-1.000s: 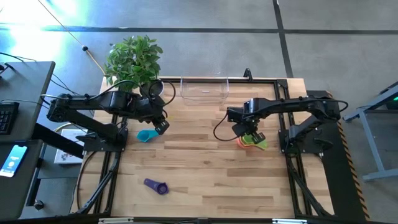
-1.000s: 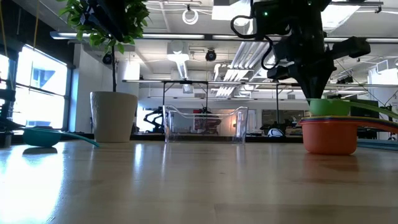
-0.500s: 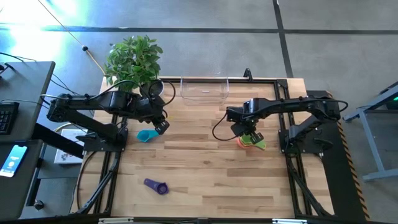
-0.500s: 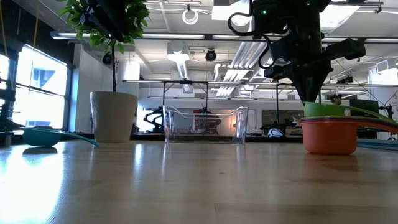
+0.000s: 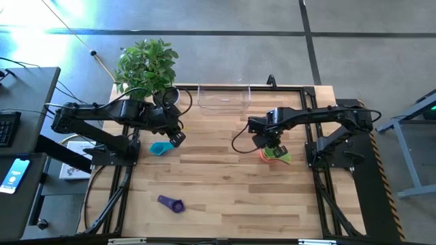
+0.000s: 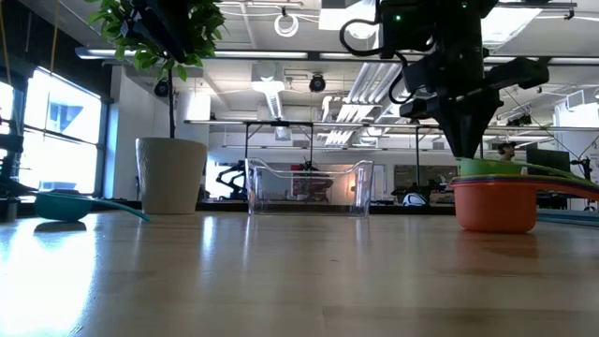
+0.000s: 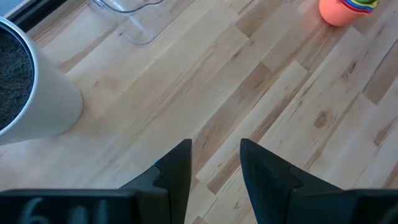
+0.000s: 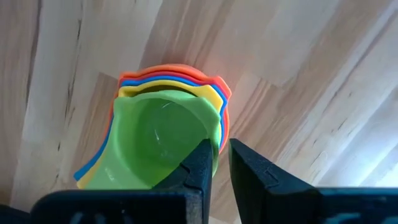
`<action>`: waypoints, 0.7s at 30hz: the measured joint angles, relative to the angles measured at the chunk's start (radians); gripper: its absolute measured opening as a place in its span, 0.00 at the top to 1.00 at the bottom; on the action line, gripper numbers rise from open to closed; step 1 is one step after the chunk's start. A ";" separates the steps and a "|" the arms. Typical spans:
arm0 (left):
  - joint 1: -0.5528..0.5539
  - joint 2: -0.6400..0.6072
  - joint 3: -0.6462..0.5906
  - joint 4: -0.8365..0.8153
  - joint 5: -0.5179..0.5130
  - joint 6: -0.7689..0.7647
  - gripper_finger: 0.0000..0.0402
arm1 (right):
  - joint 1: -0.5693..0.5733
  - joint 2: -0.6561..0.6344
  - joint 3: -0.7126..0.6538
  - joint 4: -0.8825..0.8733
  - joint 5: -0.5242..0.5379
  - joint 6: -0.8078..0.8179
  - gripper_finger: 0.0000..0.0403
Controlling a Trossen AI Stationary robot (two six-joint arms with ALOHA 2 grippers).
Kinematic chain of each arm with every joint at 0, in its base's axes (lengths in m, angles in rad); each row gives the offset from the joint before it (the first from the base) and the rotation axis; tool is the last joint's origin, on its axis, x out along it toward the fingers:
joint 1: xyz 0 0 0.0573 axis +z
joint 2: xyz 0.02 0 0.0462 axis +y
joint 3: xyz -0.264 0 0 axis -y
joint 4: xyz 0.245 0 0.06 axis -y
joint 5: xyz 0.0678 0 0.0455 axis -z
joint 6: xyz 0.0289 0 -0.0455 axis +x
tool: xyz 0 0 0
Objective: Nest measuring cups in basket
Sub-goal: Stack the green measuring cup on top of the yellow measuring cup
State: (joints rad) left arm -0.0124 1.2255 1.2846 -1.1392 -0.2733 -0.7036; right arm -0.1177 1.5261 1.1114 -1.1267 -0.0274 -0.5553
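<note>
From above, the right gripper [image 5: 270, 145] is seen over the nested stack [image 5: 275, 154], well apart from the basket [image 5: 223, 99]. In the right wrist view, the green cup's [image 8: 158, 148] rim is straddled by narrowly parted fingers [image 8: 200, 168] (a firm pinch cannot be told). The left gripper [image 7: 214, 163] is held spread.

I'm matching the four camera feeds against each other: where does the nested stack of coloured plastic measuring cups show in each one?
High view: nested stack of coloured plastic measuring cups right of centre, under the right gripper.
Low view: far right, on the table.
Left wrist view: upper right corner.
Right wrist view: centre, green cup uppermost.
Shared landmark: clear plastic rectangular basket; not in the right wrist view.
</note>
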 joint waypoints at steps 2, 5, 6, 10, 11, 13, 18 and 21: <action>0.000 0.000 0.000 0.000 0.001 0.001 0.69 | 0.000 0.000 0.000 -0.001 0.002 0.026 0.89; 0.000 0.000 0.000 0.000 0.001 0.001 0.69 | 0.000 0.000 0.000 -0.006 0.038 0.067 0.89; 0.000 0.000 0.000 0.000 0.001 0.001 0.69 | 0.000 0.000 0.000 -0.009 0.044 0.080 0.89; 0.000 0.000 0.000 0.000 0.001 0.001 0.69 | 0.000 -0.001 0.000 -0.017 0.053 0.136 0.89; 0.000 0.000 0.000 0.000 0.001 0.005 0.69 | 0.000 -0.001 0.000 -0.029 0.054 0.156 0.89; 0.000 0.000 0.000 0.000 0.001 0.016 0.69 | 0.000 -0.001 0.000 -0.064 0.064 0.205 0.89; 0.000 0.000 0.000 0.000 0.001 0.017 0.69 | -0.010 -0.002 -0.006 -0.136 0.017 0.378 0.89; 0.000 0.000 0.000 0.000 0.001 0.017 0.69 | -0.028 -0.003 -0.061 -0.124 -0.030 0.432 0.89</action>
State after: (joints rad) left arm -0.0124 1.2255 1.2846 -1.1397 -0.2722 -0.6868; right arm -0.1456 1.5230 1.0502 -1.2505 -0.0571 -0.1228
